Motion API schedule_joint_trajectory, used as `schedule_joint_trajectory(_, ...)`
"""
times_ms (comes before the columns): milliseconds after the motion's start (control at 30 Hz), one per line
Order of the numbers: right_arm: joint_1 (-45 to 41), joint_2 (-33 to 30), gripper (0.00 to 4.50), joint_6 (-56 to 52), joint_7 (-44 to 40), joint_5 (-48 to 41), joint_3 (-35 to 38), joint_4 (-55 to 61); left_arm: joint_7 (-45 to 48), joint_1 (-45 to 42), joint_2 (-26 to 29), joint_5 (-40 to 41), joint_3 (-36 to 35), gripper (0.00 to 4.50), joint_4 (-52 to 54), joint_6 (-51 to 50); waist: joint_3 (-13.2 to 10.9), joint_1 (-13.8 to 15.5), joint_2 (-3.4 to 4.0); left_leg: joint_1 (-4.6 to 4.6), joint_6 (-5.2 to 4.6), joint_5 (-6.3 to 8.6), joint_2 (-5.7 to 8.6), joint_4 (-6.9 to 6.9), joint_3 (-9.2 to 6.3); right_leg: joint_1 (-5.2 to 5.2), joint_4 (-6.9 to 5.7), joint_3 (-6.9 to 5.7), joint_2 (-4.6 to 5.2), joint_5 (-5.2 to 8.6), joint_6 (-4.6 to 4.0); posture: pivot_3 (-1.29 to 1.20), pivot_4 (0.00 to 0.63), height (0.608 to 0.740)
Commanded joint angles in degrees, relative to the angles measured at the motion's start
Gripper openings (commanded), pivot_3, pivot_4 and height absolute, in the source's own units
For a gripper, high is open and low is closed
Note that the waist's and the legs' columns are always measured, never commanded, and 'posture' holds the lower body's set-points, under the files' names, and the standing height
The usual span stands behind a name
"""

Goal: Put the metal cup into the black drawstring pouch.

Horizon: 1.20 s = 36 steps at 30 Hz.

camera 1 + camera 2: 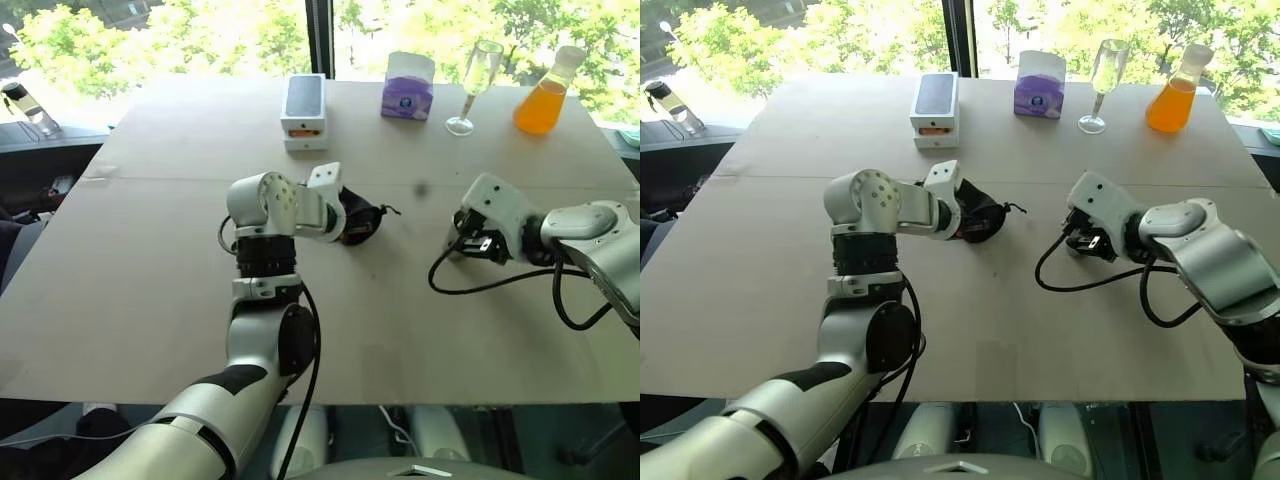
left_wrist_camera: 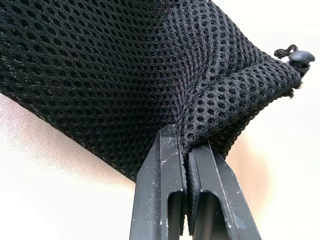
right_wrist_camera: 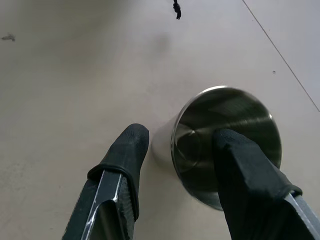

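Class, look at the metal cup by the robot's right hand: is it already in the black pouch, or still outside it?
Still outside. The metal cup is over the table with one right hand finger inside its rim; the black pouch is apart, pinched by the left hand.

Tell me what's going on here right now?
The left gripper has its jaws shut on a fold of the black drawstring pouch on the table. The right gripper is at the metal cup, one finger inside the rim and one outside the wall. The cup is not in the pouch yet.
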<state>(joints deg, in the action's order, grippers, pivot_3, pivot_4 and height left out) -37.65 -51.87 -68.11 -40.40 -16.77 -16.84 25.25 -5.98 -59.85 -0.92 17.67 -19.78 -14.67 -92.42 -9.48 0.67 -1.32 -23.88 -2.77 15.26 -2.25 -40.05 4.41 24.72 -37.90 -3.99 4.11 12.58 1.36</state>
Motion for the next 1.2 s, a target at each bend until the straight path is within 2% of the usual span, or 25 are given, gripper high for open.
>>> schedule_joint_trajectory(33, -0.4, 0.7, 2.28, 2.6, 0.4, 1.6, -0.1, -1.9, -0.8, -0.3, 0.5, 1.9, 0.5, 0.00, 2.6, -0.1, 0.0, 0.0, 0.00, 0.00, 0.00, 0.00, 0.00, 0.00, 0.00, 0.00, 0.00, 0.00, 0.00, 0.00, 0.00, 0.00, 0.150, 0.737)
schedule_joint_trajectory(67, -0.5, 1.0, 1.75, 3.0, 0.3, 1.6, -0.1, -2.3, -0.9, -0.1, 0.7, 2.2, 0.6, 0.00, 2.8, -0.1, 0.0, 0.0, 0.00, 0.00, 0.00, 0.00, 0.00, 0.00, 0.01, 0.00, 0.00, 0.01, 0.01, 0.00, 0.00, 0.00, 0.150, 0.737)
schedule_joint_trajectory(100, -0.5, 1.1, 1.46, 3.3, 0.1, 1.6, -0.1, -2.5, -1.1, 0.0, 0.8, 2.6, 0.6, 0.00, 2.9, -0.1, 0.0, 0.0, 0.00, 0.00, 0.00, 0.00, 0.00, 0.00, 0.01, 0.00, 0.00, 0.00, 0.00, 0.00, 0.00, 0.00, 0.150, 0.737)
schedule_joint_trajectory(200, -0.4, 1.8, 0.10, 3.6, -0.1, 1.1, 0.7, -2.5, -1.4, 0.4, 1.3, 3.7, 0.9, 0.00, 3.2, -0.1, 0.0, 0.0, -0.01, 0.00, 0.00, 0.00, 0.00, 0.01, -0.01, 0.00, 0.01, 0.00, 0.00, 0.00, 0.00, 0.00, 0.150, 0.737)
schedule_joint_trajectory(233, -0.1, 2.2, 0.01, 3.9, 0.0, 0.8, 1.4, -2.3, -1.5, 0.6, 1.5, 4.3, 1.1, 0.00, 3.2, -0.1, 0.0, 0.0, -0.01, 0.00, 0.00, 0.00, 0.00, 0.01, -0.01, 0.00, 0.01, 0.00, 0.00, 0.00, 0.00, 0.00, 0.150, 0.737)
schedule_joint_trajectory(300, 0.5, 3.7, 0.01, 2.9, 0.5, -0.6, 4.0, -1.8, -1.5, 1.0, 2.0, 5.3, 1.5, 0.00, 3.2, -0.1, 0.0, 0.0, -0.01, 0.00, 0.01, 0.00, 0.00, 0.01, 0.00, 0.00, 0.01, -0.01, 0.00, 0.00, 0.00, 0.00, 0.150, 0.737)
schedule_joint_trajectory(367, 1.3, 8.6, 0.01, 0.9, 1.7, -4.3, 10.1, -0.8, -1.7, 1.1, 2.4, 6.2, 1.5, 0.00, 2.6, -0.1, 0.0, 0.1, -0.01, 0.00, 0.01, 0.00, 0.00, 0.01, -0.01, 0.00, 0.00, -0.01, 0.00, 0.00, 0.00, 0.00, 0.150, 0.737)
schedule_joint_trajectory(500, 4.8, 26.2, 0.01, -3.4, 6.6, -14.1, 23.8, 2.8, -1.9, 0.9, 2.9, 8.5, 0.8, 0.00, 1.0, -0.1, 0.0, 0.0, -0.03, 0.00, 0.02, -0.01, -0.04, 0.01, 0.00, 0.01, -0.03, 0.00, -0.01, -0.01, 0.00, 0.00, 0.150, 0.737)
schedule_joint_trajectory(567, 8.4, 34.3, 0.01, -2.3, 9.4, -17.4, 27.6, 4.3, -2.0, 0.6, 3.2, 9.7, 0.5, 0.00, 0.0, -0.1, 0.0, 0.2, 0.00, 0.01, 0.04, -0.02, -0.05, 0.05, -0.07, -0.02, -0.02, -0.01, -0.01, -0.01, -0.01, 0.00, 0.150, 0.737)
schedule_joint_trajectory(667, 13.1, 41.0, 0.01, 0.2, 12.8, -18.6, 28.6, 4.7, -2.0, 0.2, 4.1, 12.9, 0.1, 0.00, -1.6, -0.1, 0.0, 0.2, 0.00, 0.00, 0.05, -0.01, 0.01, 0.10, -0.11, -0.03, 0.00, -0.10, 0.03, -0.01, -0.01, 0.00, 0.150, 0.737)
schedule_joint_trajectory(933, 16.0, 51.9, 0.01, 7.6, 18.1, -21.4, 30.5, -2.3, -3.5, 0.8, 8.7, 24.6, 5.6, 0.00, -2.7, -0.1, -0.1, -0.2, 0.01, 0.06, 0.06, -0.02, 0.03, 0.13, -0.07, 0.00, -0.05, -0.05, -0.04, -0.04, 0.03, 0.00, 0.150, 0.737)
schedule_joint_trajectory(1100, 15.8, 54.2, 0.01, 11.7, 19.0, -21.8, 30.3, -8.2, -6.0, 1.1, 10.7, 31.7, 7.6, 0.00, -3.0, -0.1, -0.1, -0.3, 0.01, 0.06, 0.05, -0.02, 0.04, 0.15, -0.04, 0.00, -0.03, 0.02, 0.00, -0.04, 0.03, 0.00, 0.150, 0.737)
schedule_joint_trajectory(1200, 16.2, 54.7, 0.01, 15.1, 19.1, -19.3, 27.0, -12.1, -7.5, 1.3, 11.1, 35.0, 8.2, 0.00, -2.7, -0.1, -0.1, -0.4, 0.02, 0.06, 0.05, -0.02, 0.04, 0.15, -0.05, 0.00, -0.03, 0.01, 0.00, -0.04, 0.03, 0.00, 0.150, 0.737)
